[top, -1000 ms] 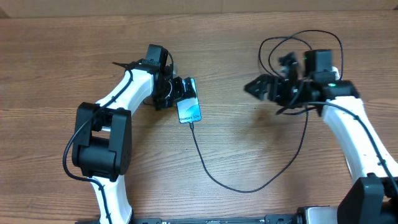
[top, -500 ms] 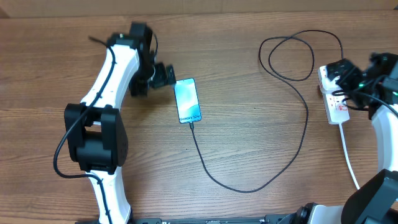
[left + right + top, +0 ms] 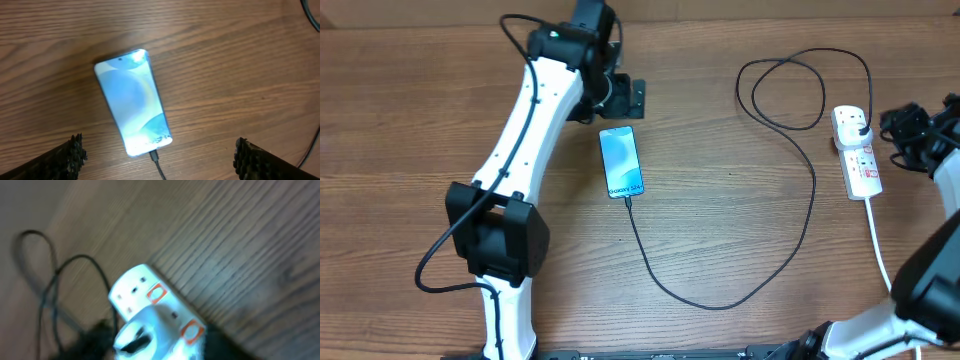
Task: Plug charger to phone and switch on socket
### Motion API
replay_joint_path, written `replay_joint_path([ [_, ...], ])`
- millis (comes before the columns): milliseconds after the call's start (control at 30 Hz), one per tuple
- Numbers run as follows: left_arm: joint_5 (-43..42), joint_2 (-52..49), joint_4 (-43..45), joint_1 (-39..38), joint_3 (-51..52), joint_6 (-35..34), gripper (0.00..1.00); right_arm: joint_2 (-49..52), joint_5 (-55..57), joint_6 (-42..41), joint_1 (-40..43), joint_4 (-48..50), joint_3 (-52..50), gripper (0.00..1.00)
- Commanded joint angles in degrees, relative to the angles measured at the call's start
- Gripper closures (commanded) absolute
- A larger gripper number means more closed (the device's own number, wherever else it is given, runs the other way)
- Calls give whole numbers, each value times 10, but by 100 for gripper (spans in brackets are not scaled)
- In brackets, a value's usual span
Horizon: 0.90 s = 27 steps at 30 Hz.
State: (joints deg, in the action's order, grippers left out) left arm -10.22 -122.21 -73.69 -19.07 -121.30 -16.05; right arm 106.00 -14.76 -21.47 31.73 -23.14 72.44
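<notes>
The phone (image 3: 622,163) lies flat on the table with its blue screen up, and it also shows mid-view in the left wrist view. The charger cable (image 3: 720,300) is plugged into its near end at the connector (image 3: 155,157). From there it loops right and up to the socket (image 3: 860,160), where its plug (image 3: 855,122) sits. My left gripper (image 3: 623,97) hovers open just behind the phone, holding nothing. My right gripper (image 3: 908,128) is just right of the socket. The right wrist view is blurred, with the socket (image 3: 150,292) and its red switches (image 3: 192,330) close below the camera.
The socket's thick white cord (image 3: 880,250) runs toward the table's front right. Spare black cable lies coiled (image 3: 790,90) at the back, left of the socket. Bare wooden table (image 3: 740,200) lies between the phone and the socket.
My left gripper has drawn back from the phone's far end. The right arm has swung from mid-table out to the right, uncovering the socket, and now sits beside it.
</notes>
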Motion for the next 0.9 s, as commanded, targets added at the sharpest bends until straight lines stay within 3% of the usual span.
replay_joint_path([
  [0, 8, 5, 1, -11, -12, 13, 0, 31, 7, -15, -2, 4, 31, 85],
  [100, 8, 5, 1, -15, -12, 12, 0, 53, 9, -15, -2, 3, 34, 96],
  [867, 8, 5, 5, -16, -12, 8, 0, 99, -5, -12, -29, -31, 34, 96],
])
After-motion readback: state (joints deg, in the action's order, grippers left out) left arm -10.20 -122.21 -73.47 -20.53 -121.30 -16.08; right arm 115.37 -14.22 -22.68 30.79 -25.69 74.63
